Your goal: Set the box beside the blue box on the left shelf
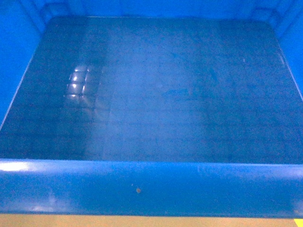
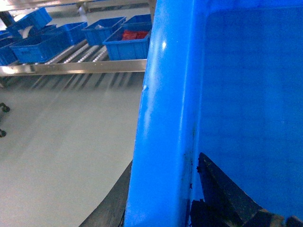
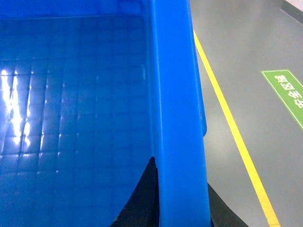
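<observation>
The blue crate (image 1: 151, 189) fills the head view completely: we look straight down onto its grid-embossed floor, with the thick near rim running across the bottom and a small brown speck (image 1: 138, 190) on it. In the left wrist view, the left gripper (image 2: 180, 208) straddles the crate's side rim, one dark finger (image 2: 222, 194) inside the wall and one outside, clamped onto it. Over on the right wrist view, the right gripper (image 3: 182, 208) does the same on the opposite rim, a dark finger (image 3: 144, 194) against the inner wall, clenched on the plastic. The crate is held up between both arms above the grey floor (image 2: 61, 142). Beyond it, the roller shelf (image 2: 85, 66) carries several other blue crates (image 2: 40, 47), one holding something red (image 2: 135, 34). A yellow floor line (image 3: 236, 132) and a green sign (image 3: 289, 92) lie to the right.
</observation>
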Robot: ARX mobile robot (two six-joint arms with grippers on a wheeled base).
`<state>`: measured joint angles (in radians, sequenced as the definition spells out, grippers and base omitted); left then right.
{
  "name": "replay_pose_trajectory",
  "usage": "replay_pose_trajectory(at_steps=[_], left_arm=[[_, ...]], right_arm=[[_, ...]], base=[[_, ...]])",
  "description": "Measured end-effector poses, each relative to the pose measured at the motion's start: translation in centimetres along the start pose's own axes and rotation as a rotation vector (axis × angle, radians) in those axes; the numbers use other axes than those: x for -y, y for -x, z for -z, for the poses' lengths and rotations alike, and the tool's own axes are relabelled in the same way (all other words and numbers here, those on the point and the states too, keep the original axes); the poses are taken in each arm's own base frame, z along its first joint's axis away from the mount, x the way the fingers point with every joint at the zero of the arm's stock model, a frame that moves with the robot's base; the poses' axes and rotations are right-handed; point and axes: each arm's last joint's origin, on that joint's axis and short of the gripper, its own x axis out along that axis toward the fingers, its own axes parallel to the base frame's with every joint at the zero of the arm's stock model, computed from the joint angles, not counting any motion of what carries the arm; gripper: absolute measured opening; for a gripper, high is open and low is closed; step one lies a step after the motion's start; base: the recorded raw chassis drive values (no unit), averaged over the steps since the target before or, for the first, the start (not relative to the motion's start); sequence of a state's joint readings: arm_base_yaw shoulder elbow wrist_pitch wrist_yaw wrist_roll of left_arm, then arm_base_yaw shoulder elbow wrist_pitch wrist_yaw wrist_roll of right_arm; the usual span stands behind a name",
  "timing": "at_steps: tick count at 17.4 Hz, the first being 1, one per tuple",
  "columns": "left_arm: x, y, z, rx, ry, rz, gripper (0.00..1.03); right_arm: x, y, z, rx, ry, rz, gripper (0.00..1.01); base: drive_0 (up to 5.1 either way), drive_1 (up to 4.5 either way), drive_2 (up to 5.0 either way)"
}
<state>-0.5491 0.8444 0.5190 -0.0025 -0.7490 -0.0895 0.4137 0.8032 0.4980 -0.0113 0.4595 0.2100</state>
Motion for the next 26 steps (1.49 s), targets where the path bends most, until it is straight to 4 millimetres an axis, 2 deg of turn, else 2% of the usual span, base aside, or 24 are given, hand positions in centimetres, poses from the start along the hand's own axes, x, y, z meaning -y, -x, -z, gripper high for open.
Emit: replay_pose_trajectory(at_steps=[26], left_arm=[[0.01, -0.01, 0.01, -0.001, -0.001, 0.000, 0.34]], right_arm=[[0.00, 0.00, 0.00, 0.000, 0.000, 0.000, 0.09]], base=[[-0.1, 4.08, -4.2]])
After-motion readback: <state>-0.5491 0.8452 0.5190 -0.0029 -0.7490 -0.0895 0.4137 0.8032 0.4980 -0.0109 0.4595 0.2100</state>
